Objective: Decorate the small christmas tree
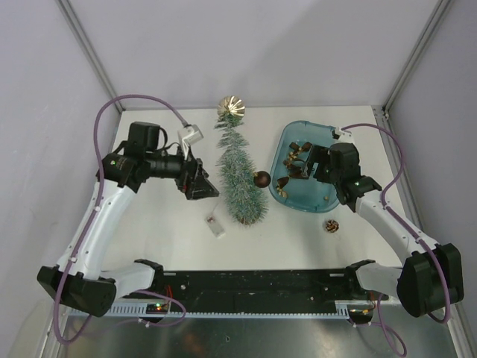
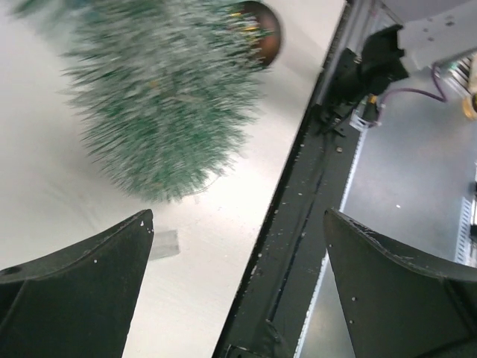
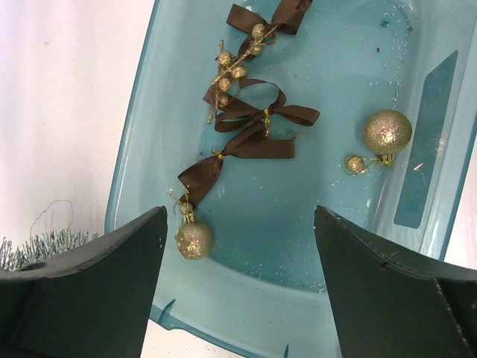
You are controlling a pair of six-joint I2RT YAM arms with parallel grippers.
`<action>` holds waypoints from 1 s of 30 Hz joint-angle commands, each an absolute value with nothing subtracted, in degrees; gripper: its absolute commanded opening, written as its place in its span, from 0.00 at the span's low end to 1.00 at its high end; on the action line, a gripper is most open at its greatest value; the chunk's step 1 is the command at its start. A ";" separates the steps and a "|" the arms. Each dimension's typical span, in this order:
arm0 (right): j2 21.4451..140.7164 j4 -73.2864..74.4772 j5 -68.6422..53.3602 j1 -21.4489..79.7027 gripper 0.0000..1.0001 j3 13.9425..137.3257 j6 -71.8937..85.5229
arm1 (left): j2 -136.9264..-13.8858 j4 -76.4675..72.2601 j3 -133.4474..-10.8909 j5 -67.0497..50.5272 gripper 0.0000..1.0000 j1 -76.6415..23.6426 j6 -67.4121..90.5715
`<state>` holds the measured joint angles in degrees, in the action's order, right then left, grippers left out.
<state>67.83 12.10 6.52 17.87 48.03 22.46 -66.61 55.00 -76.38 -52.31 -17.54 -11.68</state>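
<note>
The small christmas tree (image 1: 240,177) lies flat on the white table, its wide end toward me. A fluted gold ornament (image 1: 231,107) sits at its far tip, and a dark brown ball (image 1: 261,179) rests against its right side. My left gripper (image 1: 211,192) hovers open just left of the tree and holds nothing. From the left wrist the tree (image 2: 164,97) looks blurred beyond the open gripper (image 2: 238,215), with the ball (image 2: 264,33) past it. My right gripper (image 3: 240,212) is open over the blue tray (image 3: 328,60), above a gold ball (image 3: 194,240) tied to brown ribbon bows (image 3: 253,127).
The tray (image 1: 298,127) also holds a larger gold ball (image 3: 387,132) with a tiny one beside it. A pinecone (image 1: 330,225) lies on the table in front of the tray. A small white tag (image 1: 215,224) lies near the tree's wide end. The black front rail (image 2: 298,246) borders the table.
</note>
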 commanded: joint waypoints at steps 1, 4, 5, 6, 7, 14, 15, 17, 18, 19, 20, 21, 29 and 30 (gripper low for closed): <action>66.19 9.87 8.05 17.75 0.84 47.84 23.45 | -67.38 56.16 -78.45 -53.15 1.00 -10.75 -14.59; 65.12 9.62 7.86 17.76 0.84 46.97 23.82 | -69.76 55.31 -77.89 -59.82 1.00 -8.13 -17.16; 64.99 9.64 7.89 17.85 0.84 46.78 23.86 | -70.65 54.68 -77.40 -61.99 1.00 -7.89 -17.68; 64.97 9.87 8.03 17.93 0.83 46.68 23.84 | -71.36 53.57 -76.97 -64.44 0.99 -7.77 -17.98; 65.00 10.03 8.19 17.89 0.83 46.63 23.79 | -72.42 52.63 -76.59 -66.10 0.99 -7.71 -18.31; 63.23 10.79 8.25 18.04 0.80 46.12 24.66 | -80.33 49.69 -76.21 -75.42 0.79 -7.76 -22.38; 62.20 10.71 8.04 18.47 0.80 45.34 25.47 | -81.12 49.59 -76.16 -76.25 0.77 -7.79 -23.19; 59.76 10.70 7.39 19.67 0.79 43.48 27.35 | -82.18 49.57 -75.80 -77.25 0.76 -7.77 -24.72; 58.58 10.75 6.95 20.42 0.79 42.57 28.44 | -82.62 49.53 -75.56 -77.65 0.76 -7.75 -25.37; 56.75 10.78 6.64 21.64 0.78 41.37 29.82 | -83.10 49.51 -75.31 -78.07 0.75 -7.74 -26.00; 55.18 10.80 6.31 22.68 0.78 40.24 31.04 | -83.69 49.49 -75.14 -78.41 0.75 -7.74 -26.49; 53.26 10.63 6.14 24.57 0.78 38.88 32.53 | -84.17 49.49 -74.92 -78.75 0.75 -7.74 -27.13; 42.35 3.25 5.67 42.83 0.74 29.44 39.12 | -89.52 49.28 -75.32 -77.23 0.71 -7.65 -31.57; 42.53 0.97 5.43 44.88 0.74 28.25 39.38 | -90.29 49.20 -75.54 -77.42 0.74 -7.65 -31.74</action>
